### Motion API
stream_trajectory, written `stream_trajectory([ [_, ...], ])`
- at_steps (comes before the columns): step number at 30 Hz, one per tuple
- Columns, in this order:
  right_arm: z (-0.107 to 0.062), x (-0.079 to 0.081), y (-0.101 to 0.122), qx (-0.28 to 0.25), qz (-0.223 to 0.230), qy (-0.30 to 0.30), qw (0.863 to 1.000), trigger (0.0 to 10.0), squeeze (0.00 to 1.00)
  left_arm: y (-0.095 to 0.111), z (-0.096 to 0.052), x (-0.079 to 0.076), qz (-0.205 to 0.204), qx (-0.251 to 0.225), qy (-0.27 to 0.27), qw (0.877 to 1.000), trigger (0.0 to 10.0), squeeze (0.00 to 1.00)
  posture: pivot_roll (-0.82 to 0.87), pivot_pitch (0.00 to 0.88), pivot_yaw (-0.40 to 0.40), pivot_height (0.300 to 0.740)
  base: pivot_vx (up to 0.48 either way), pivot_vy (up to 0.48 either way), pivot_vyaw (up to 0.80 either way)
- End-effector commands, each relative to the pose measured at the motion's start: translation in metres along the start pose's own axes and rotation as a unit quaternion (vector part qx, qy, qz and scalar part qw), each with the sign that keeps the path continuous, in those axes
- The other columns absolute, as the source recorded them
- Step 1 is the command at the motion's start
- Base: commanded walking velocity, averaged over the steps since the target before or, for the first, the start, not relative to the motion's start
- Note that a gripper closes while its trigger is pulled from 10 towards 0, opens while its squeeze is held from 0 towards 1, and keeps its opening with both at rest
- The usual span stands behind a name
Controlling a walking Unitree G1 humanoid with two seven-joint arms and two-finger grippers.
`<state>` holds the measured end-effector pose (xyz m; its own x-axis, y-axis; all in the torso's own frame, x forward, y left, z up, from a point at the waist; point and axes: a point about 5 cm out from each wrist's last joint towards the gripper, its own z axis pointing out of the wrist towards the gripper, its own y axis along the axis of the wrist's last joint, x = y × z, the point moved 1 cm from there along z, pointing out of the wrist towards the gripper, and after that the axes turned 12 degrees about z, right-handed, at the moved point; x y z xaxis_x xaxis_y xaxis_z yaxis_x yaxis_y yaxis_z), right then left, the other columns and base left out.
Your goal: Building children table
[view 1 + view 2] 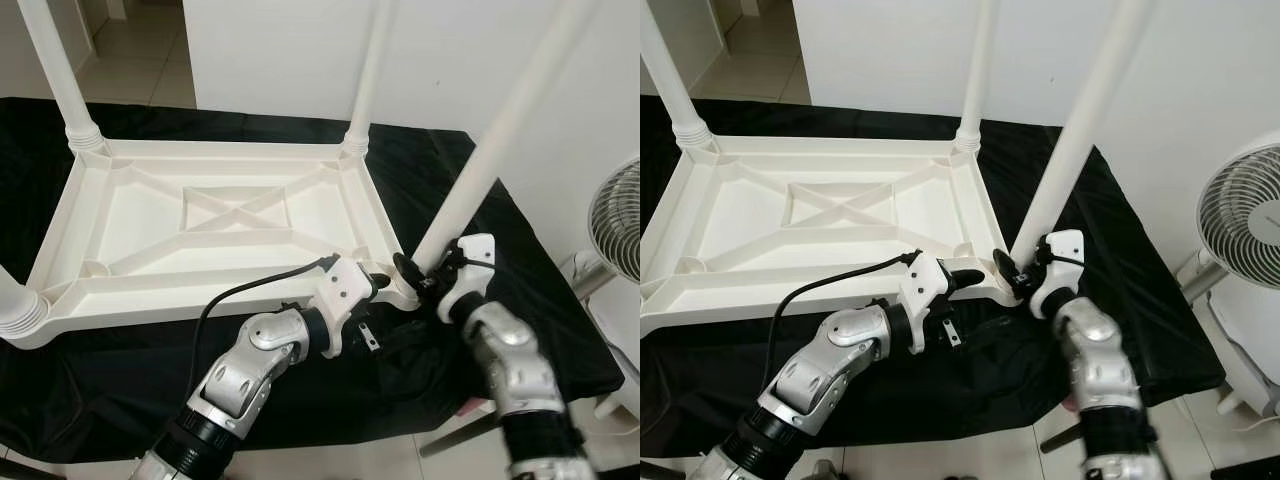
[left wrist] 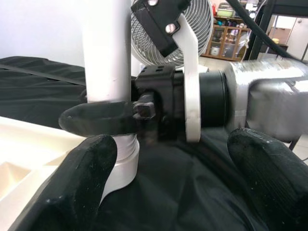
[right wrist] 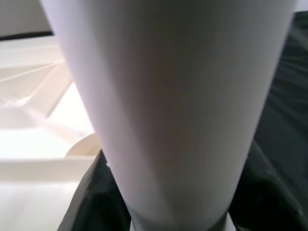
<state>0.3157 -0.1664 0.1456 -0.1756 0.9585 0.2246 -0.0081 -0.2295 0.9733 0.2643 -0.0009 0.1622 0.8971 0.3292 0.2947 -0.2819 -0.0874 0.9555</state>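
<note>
A white plastic children's table (image 1: 200,215) lies upside down on a black cloth. Legs stand in its far left (image 1: 60,70), far right (image 1: 370,70) and near left (image 1: 15,300) corners. The near right leg (image 1: 490,160) leans out to the right from its corner socket. My right gripper (image 1: 415,272) is shut on this leg just above the socket; in the right wrist view the leg (image 3: 168,96) sits between the fingers (image 3: 91,192). My left gripper (image 1: 380,283) is open beside the same corner, its fingers (image 2: 91,163) apart and pointing at the leg's base (image 2: 120,154).
The black cloth (image 1: 150,370) covers a low platform that ends close in front of me and on the right. A white pedestal fan (image 1: 620,220) stands to the right on the tiled floor. A white wall rises behind the table.
</note>
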Motion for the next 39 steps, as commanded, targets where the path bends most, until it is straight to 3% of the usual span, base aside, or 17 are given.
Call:
stream_trajectory([
  [1, -0.009, -0.013, -0.009, 0.006, 0.007, -0.092, 0.996, 10.0, 0.0, 0.002, 0.003, -0.005, -0.001, -0.007, -0.01, 1.0, 10.0, 0.0, 0.0, 0.105, -0.094, 0.74, 0.0, 0.0, 0.0],
  [6, -0.013, 0.002, -0.015, -0.015, 0.018, -0.161, 0.987, 10.0, 0.0, 0.002, 0.003, -0.004, -0.002, -0.008, -0.006, 1.0, 10.0, 0.0, 0.01, 0.104, -0.1, 0.74, 0.0, 0.0, 0.0],
  [9, -0.013, 0.004, -0.015, -0.017, 0.018, -0.172, 0.985, 10.0, 0.0, 0.002, 0.003, -0.004, -0.002, -0.009, -0.006, 1.0, 10.0, 0.0, 0.01, 0.102, -0.102, 0.74, 0.0, 0.0, 0.0],
  [13, -0.009, 0.02, -0.015, -0.019, 0.037, -0.15, 0.988, 10.0, 0.0, 0.002, 0.004, -0.005, -0.002, -0.009, -0.005, 1.0, 10.0, 0.0, 0.01, 0.102, -0.102, 0.74, 0.0, 0.0, 0.0],
  [17, -0.009, 0.022, -0.014, -0.017, 0.043, -0.144, 0.989, 10.0, 0.02, 0.003, 0.004, -0.004, -0.002, -0.009, -0.005, 1.0, 10.0, 0.0, 0.01, 0.102, -0.102, 0.74, 0.0, 0.0, 0.0],
  [18, -0.011, 0.022, -0.013, -0.017, 0.048, -0.146, 0.988, 10.0, 1.0, 0.003, 0.003, -0.004, -0.002, -0.009, -0.004, 1.0, 10.0, 0.0, 0.01, 0.102, -0.102, 0.74, 0.0, 0.0, 0.0],
  [21, -0.012, 0.023, -0.01, -0.023, 0.051, -0.142, 0.988, 10.0, 1.0, 0.002, 0.004, -0.004, -0.002, -0.008, -0.003, 1.0, 10.0, 0.0, 0.01, 0.104, -0.106, 0.74, 0.0, 0.0, 0.0],
  [23, -0.013, 0.024, -0.006, -0.023, 0.065, -0.092, 0.993, 10.0, 1.0, 0.003, 0.003, -0.004, -0.003, -0.009, -0.002, 1.0, 10.0, 0.0, 0.01, 0.104, -0.106, 0.74, 0.0, 0.0, 0.0],
  [24, -0.013, 0.024, -0.006, -0.023, 0.065, -0.092, 0.993, 10.0, 1.0, 0.003, 0.003, -0.004, -0.003, -0.009, -0.002, 1.0, 10.0, 0.0, 0.01, 0.104, -0.106, 0.74, 0.0, 0.0, 0.0],
  [26, -0.015, 0.022, -0.002, -0.013, 0.052, -0.032, 0.998, 10.0, 1.0, 0.003, 0.003, -0.004, -0.002, -0.008, -0.001, 1.0, 10.0, 0.0, 0.01, 0.103, -0.104, 0.74, 0.0, 0.0, 0.0],
  [27, -0.016, 0.017, 0.0, -0.007, 0.043, -0.008, 0.999, 10.0, 0.34, 0.003, 0.002, -0.004, -0.002, -0.008, -0.001, 1.0, 10.0, 0.0, 0.01, 0.103, -0.104, 0.74, 0.0, 0.0, 0.0],
  [28, -0.016, 0.017, 0.0, -0.007, 0.043, -0.008, 0.999, 10.0, 0.34, 0.003, 0.002, -0.004, -0.002, -0.008, -0.001, 1.0, 10.0, 0.0, 0.01, 0.103, -0.104, 0.74, 0.0, 0.0, 0.0],
  [29, -0.018, 0.014, 0.001, -0.003, 0.037, 0.005, 0.999, 10.0, 0.0, 0.002, 0.002, -0.004, -0.002, -0.008, -0.001, 1.0, 10.0, 0.0, 0.01, 0.103, -0.104, 0.74, 0.0, 0.0, 0.0],
  [35, -0.022, -0.008, 0.006, 0.031, -0.025, 0.117, 0.992, 10.0, 0.0, 0.002, 0.001, -0.004, -0.001, -0.005, -0.007, 1.0, 10.0, 0.0, 0.01, 0.101, -0.096, 0.74, 0.0, 0.0, 0.0],
  [39, -0.018, -0.016, 0.006, 0.045, -0.042, 0.157, 0.986, 10.0, 0.0, 0.001, 0.001, -0.005, 0.0, -0.004, -0.01, 1.0, 10.0, 0.0, 0.01, 0.097, -0.091, 0.74, 0.0, 0.0, 0.0],
])
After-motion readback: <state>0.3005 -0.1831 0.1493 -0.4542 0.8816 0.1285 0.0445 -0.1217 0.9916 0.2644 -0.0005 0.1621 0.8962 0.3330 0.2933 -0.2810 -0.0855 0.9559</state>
